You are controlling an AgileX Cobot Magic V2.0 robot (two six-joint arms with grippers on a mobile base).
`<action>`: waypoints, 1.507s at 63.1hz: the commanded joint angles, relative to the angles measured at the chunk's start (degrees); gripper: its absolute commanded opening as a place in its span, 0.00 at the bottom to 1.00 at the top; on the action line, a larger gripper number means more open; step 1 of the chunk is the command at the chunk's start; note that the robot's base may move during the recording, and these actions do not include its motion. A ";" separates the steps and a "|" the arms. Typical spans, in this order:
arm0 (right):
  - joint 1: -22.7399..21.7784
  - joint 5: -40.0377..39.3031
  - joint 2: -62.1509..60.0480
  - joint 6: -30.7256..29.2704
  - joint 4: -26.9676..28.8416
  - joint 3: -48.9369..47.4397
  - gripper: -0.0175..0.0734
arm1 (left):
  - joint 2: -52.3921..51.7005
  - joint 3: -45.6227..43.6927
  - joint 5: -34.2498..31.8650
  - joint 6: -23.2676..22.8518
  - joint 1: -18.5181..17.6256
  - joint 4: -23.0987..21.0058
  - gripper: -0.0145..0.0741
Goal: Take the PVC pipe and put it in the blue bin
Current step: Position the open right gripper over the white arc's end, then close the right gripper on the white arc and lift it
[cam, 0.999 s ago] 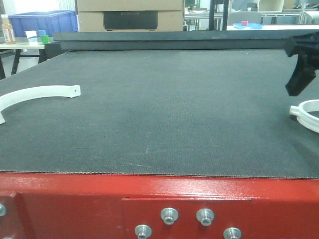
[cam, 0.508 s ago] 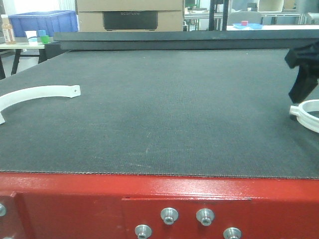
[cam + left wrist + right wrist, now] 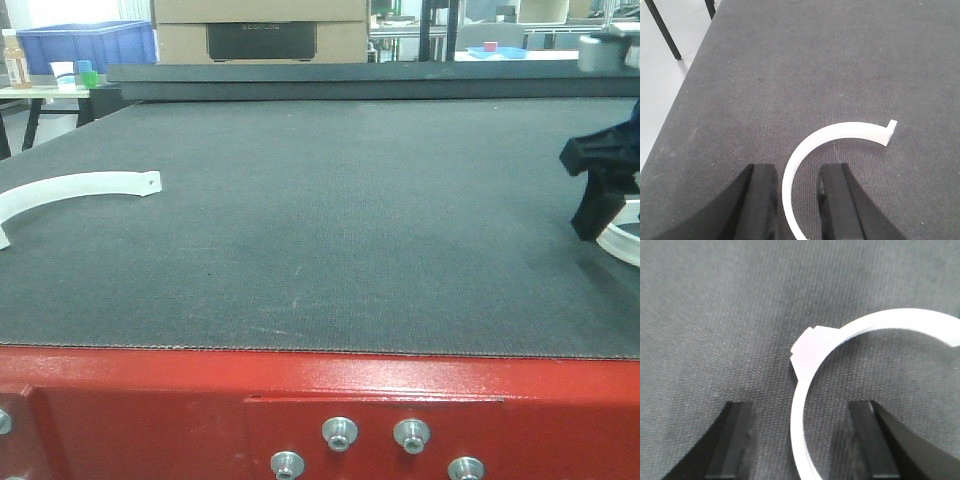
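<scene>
At the desk's (image 3: 330, 200) right edge, the right pincer (image 3: 801, 415) stands wide open, its fingers (image 3: 737, 440) either side of a white PVC ring (image 3: 800, 400) lying flat; contact is unclear. The left pincer (image 3: 799, 175), also spread, straddles a white PVC arc (image 3: 840, 131). Both pieces run out of frame. Far left, off the desk, sits the blue bin (image 3: 85, 45).

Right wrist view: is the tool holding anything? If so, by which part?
Nothing is held. The right tool is open and straddles the rim of the white PVC ring, with a visible gap on both sides.
</scene>
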 commanded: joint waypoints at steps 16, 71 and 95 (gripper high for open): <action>0.08 -3.40 0.56 -0.59 -1.81 -0.49 0.51 | -0.12 -0.49 -2.00 -0.25 -0.10 0.00 0.34; 0.08 -5.10 4.46 -0.59 -2.17 -0.49 0.36 | -0.12 -0.49 -2.45 -0.25 -0.10 0.00 0.34; 0.08 -5.10 4.46 -0.59 -2.17 -0.49 0.10 | -0.12 -0.49 -2.45 -0.25 -0.10 0.00 0.34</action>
